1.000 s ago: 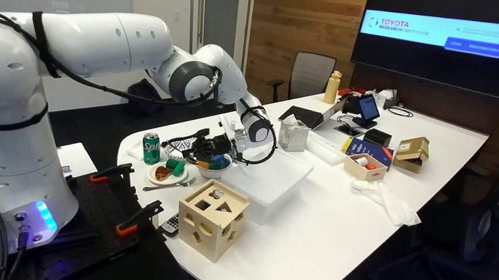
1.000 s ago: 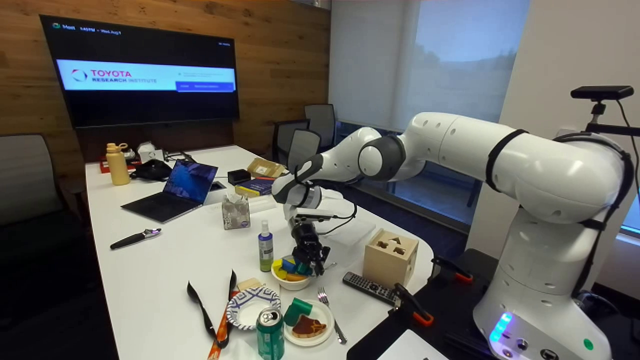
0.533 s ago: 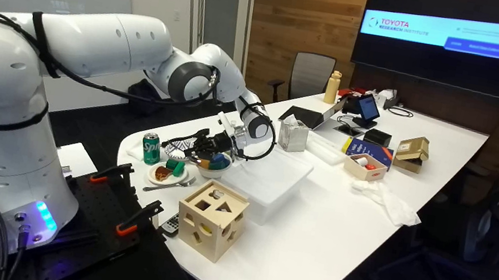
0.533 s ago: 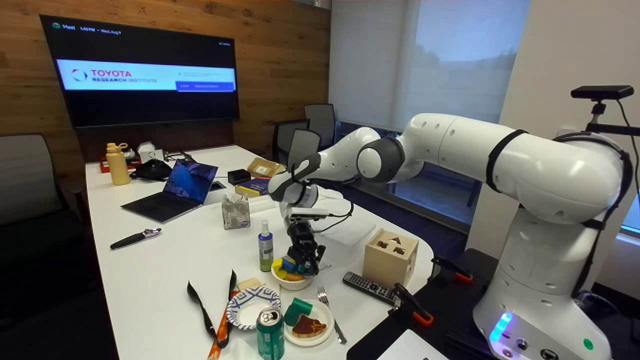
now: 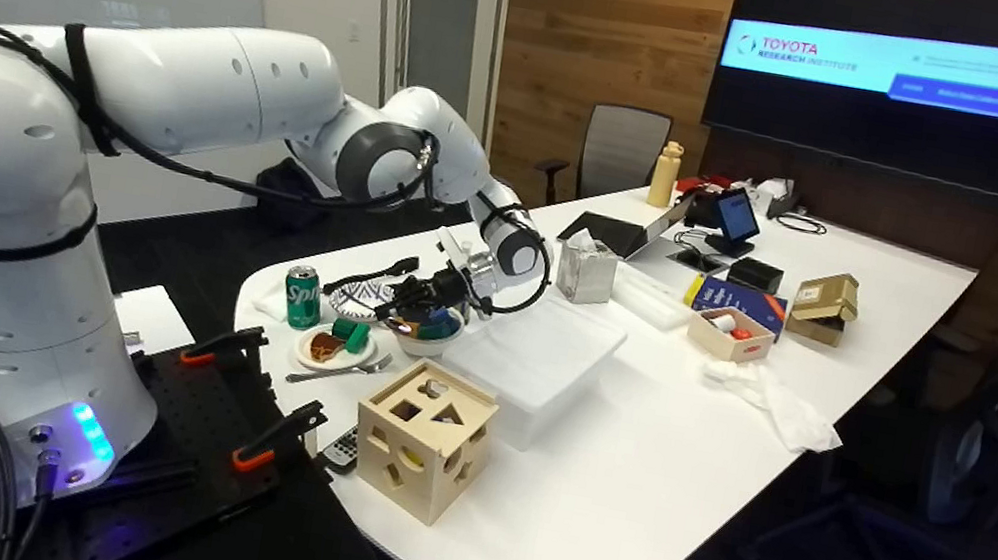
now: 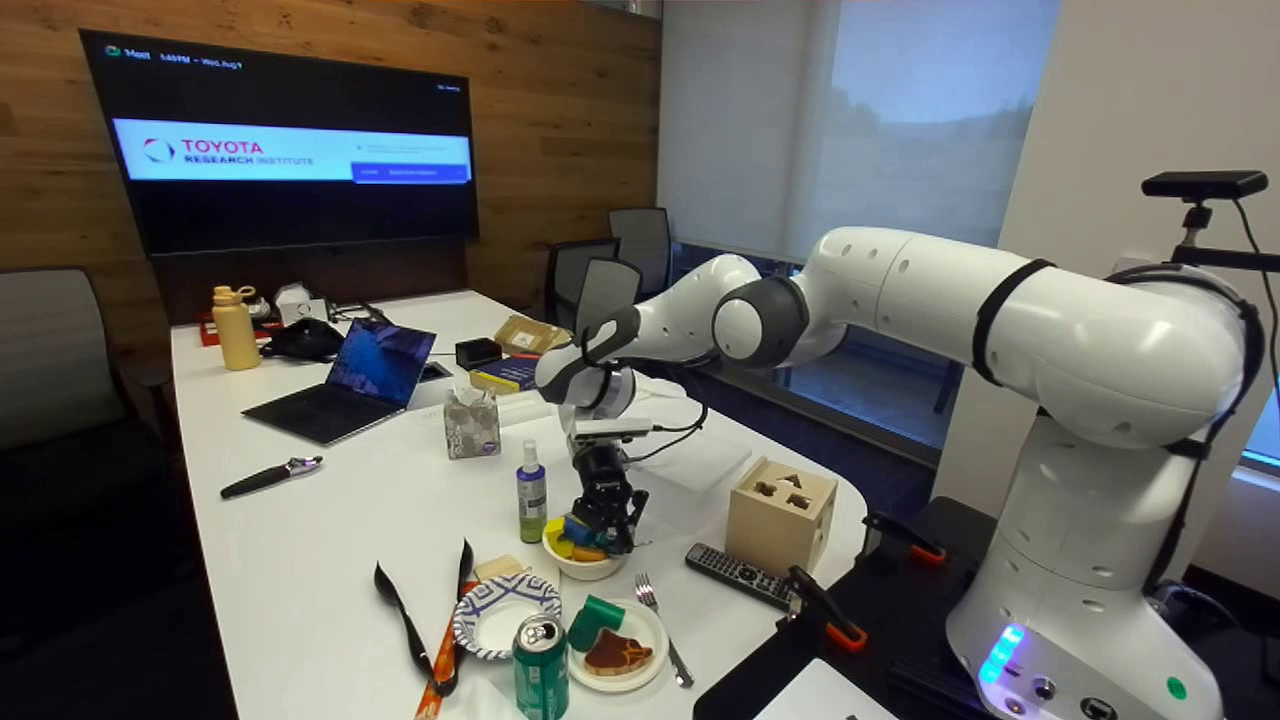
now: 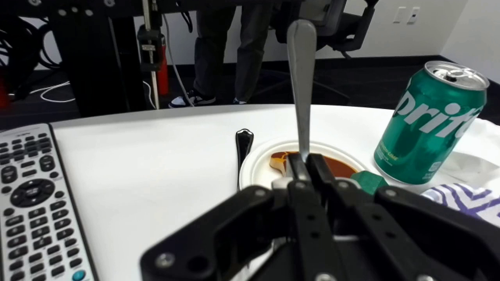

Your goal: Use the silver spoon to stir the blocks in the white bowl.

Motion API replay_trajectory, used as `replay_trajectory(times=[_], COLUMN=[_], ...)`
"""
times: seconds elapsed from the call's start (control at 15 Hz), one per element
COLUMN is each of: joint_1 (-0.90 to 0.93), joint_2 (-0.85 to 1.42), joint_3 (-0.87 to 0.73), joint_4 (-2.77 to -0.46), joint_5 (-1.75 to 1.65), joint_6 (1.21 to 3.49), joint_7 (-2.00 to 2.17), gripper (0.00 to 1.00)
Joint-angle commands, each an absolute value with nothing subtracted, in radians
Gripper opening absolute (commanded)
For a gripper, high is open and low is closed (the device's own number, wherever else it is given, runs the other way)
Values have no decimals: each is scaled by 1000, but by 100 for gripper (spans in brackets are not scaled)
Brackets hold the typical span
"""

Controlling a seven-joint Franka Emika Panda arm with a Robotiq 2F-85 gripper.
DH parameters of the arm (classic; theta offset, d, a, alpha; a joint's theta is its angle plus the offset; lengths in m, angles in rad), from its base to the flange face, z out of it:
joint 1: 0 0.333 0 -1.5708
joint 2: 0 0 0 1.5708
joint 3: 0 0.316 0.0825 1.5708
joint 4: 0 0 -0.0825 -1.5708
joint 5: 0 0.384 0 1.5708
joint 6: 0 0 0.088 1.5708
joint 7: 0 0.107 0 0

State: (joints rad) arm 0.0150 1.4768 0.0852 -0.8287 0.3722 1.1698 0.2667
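Observation:
My gripper (image 7: 306,159) is shut on the silver spoon (image 7: 302,66), whose handle sticks up from between the fingertips in the wrist view. The spoon's lower part is hidden by the gripper. In both exterior views the gripper (image 6: 624,540) is tilted low over the near side of the white bowl (image 6: 583,572). The bowl also shows behind the gripper in an exterior view (image 5: 429,347). Yellow blocks (image 6: 556,538), an orange block (image 6: 589,553) and a blue block (image 6: 577,529) lie in the bowl. Whether the spoon touches the blocks is hidden.
A white plate (image 6: 648,675) with toy food, a fork (image 6: 668,640), a green can (image 6: 541,670) and a patterned bowl (image 6: 470,622) stand close by. A spray bottle (image 6: 532,500), wooden cube (image 6: 778,530), remote (image 6: 738,575) and white tub (image 5: 529,402) flank the bowl.
My gripper has shifted slightly away from the robot's base, further over the bowl, still holding the spoon. The spoon's visible end has moved with it. Other objects look unmoved.

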Motion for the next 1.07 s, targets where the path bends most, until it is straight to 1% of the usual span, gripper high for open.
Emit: replay_trajectory(times=[0.0, 1.0], joint_1=[42, 83], joint_2=[1477, 1475], joint_3=[63, 37], joint_4=[-814, -752], joint_5=[356, 288], joint_6=[1216, 1384], joint_7=[328, 433], gripper=[2, 2])
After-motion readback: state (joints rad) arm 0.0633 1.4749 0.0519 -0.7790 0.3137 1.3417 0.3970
